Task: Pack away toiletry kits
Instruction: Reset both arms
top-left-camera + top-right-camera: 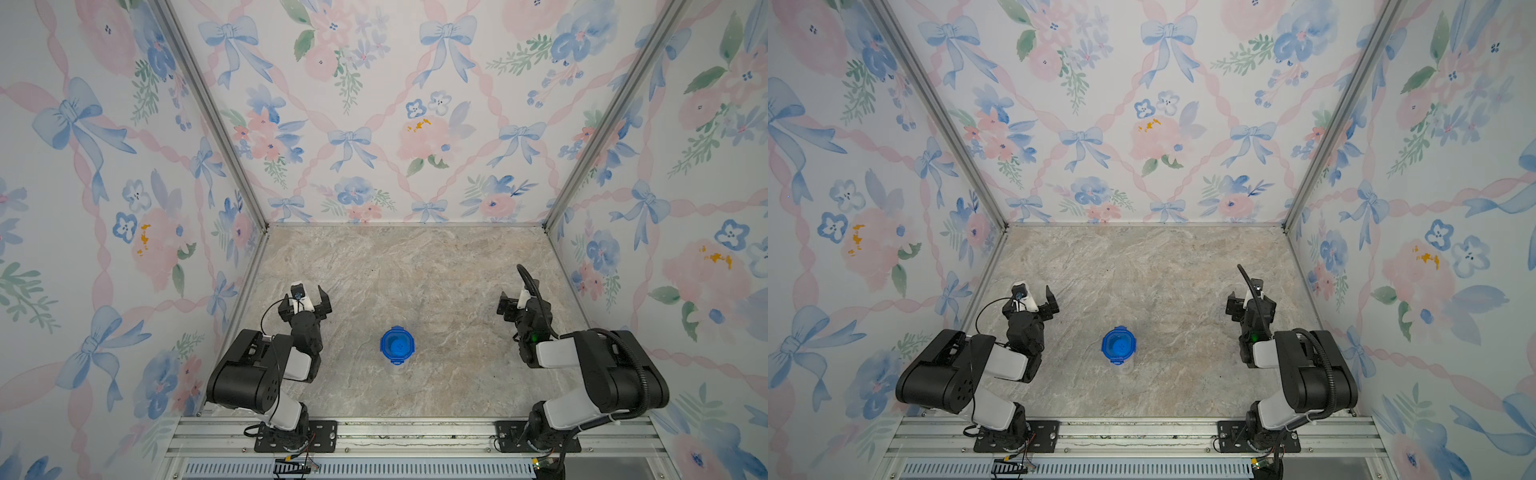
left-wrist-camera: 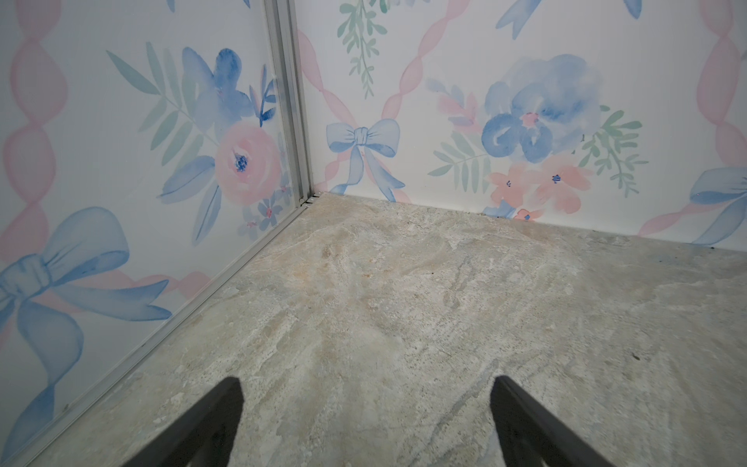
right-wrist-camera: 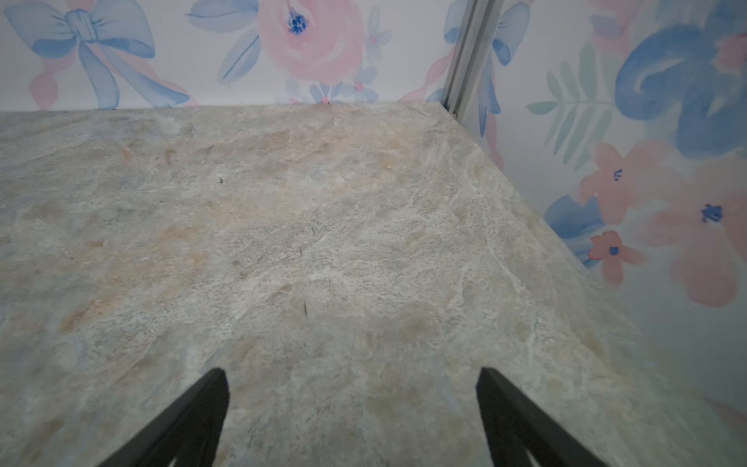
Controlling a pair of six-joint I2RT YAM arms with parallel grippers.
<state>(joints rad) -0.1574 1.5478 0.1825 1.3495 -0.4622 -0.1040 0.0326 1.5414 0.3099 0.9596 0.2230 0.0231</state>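
Whatever lay inside the translucent cup point(image 1: 395, 365) was hidden beneath the blue lid point(image 1: 397, 345) in both top views, and the cup's wall was too faint to be made out clearly. In each wrist view only the tips of the fingers point(image 2: 226, 408) point(image 3: 210, 400) were shown, the rest being cut off by the picture's edge. The right pincer point(image 1: 509, 305) was partly hidden by its cable.

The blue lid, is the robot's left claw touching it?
Apart. In both top views bare table lies between the open left gripper and the blue lid.
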